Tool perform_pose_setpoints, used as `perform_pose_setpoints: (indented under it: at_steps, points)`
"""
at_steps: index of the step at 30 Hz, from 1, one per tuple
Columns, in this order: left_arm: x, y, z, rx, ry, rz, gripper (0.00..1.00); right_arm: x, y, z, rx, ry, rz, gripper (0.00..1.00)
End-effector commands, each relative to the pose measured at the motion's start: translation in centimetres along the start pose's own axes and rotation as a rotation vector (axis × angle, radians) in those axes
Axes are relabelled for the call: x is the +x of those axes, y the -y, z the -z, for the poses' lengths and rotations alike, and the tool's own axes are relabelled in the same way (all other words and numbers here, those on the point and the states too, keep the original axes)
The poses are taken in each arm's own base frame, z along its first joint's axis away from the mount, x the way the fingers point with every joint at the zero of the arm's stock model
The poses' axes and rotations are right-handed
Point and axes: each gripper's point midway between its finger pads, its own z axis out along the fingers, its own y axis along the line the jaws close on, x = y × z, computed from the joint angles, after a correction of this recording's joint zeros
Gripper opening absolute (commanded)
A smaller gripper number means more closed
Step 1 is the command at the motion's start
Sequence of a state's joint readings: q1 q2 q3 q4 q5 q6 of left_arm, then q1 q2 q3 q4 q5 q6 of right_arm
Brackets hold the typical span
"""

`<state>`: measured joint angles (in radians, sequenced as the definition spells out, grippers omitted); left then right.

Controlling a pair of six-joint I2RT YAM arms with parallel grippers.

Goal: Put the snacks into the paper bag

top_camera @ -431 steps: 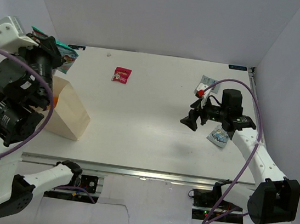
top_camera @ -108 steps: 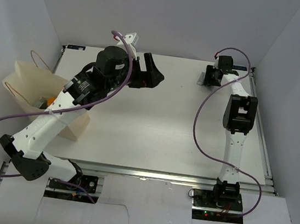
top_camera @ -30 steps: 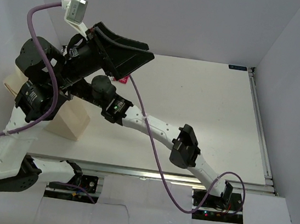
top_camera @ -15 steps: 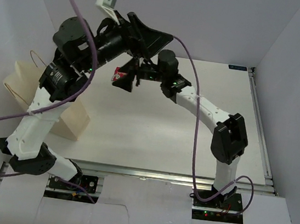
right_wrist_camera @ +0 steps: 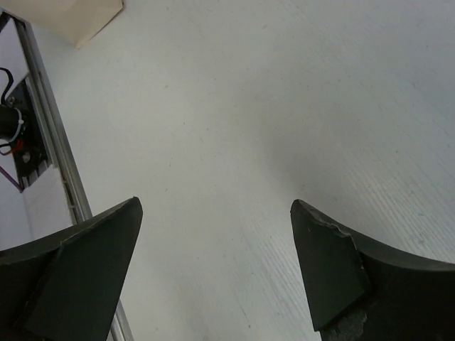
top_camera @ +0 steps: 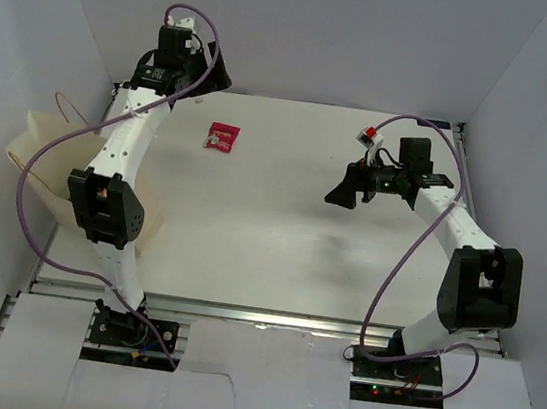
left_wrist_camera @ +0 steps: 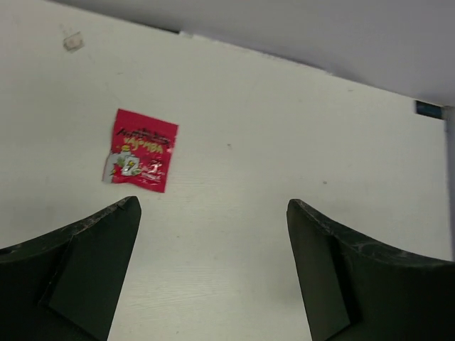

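Paper bag (top_camera: 46,156) stands at the left edge of the table (top_camera: 277,255), near side. Right gripper (top_camera: 342,191) hangs over mid-right table, jaws apart, holding nothing. Red packet (top_camera: 222,137) lies flat further back, left of centre, well apart from the bag. Left gripper (left_wrist_camera: 213,213) hangs at the far-left edge near the packet, jaws apart, holding nothing.

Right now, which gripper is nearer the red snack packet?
The left gripper: the red snack packet lies just beyond its open jaws. The right gripper, also open, hangs over the table's right side.
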<state>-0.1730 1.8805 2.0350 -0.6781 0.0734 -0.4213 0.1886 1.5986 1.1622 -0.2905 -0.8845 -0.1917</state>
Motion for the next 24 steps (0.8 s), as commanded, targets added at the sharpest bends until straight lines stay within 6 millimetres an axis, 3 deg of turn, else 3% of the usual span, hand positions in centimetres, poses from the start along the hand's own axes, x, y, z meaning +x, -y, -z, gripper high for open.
perform_pose_setpoints:
  at_steps: [1, 3, 6, 10, 16, 24]
  points:
    - [3.2, -1.2, -2.3, -0.036, -0.092, -0.066, 0.94, 0.4, -2.3, 2.0, -0.014, -0.018, 0.105, 0.91]
    - [6.0, -3.1, -5.2, -0.089, -0.163, -0.073, 0.95, 1.1, -2.2, 2.5, 0.0, -0.017, 0.092, 0.91]
    - [8.7, -6.0, -7.9, -0.184, -0.221, -0.105, 0.94, 1.1, -2.4, 3.1, 0.01, -0.006, 0.094, 0.91]
    - [10.7, -8.5, -10.3, -0.278, -0.249, -0.124, 0.94, 1.2, -2.3, 3.8, 0.024, 0.007, 0.085, 0.92]
    - [12.5, -9.4, -13.4, -0.354, -0.244, -0.206, 0.94, 1.4, -2.1, 4.1, 0.027, 0.014, 0.065, 0.92]
    - [14.4, -11.2, -15.8, -0.379, -0.267, -0.261, 0.94, 2.1, -2.1, 4.1, 0.025, 0.011, 0.033, 0.92]
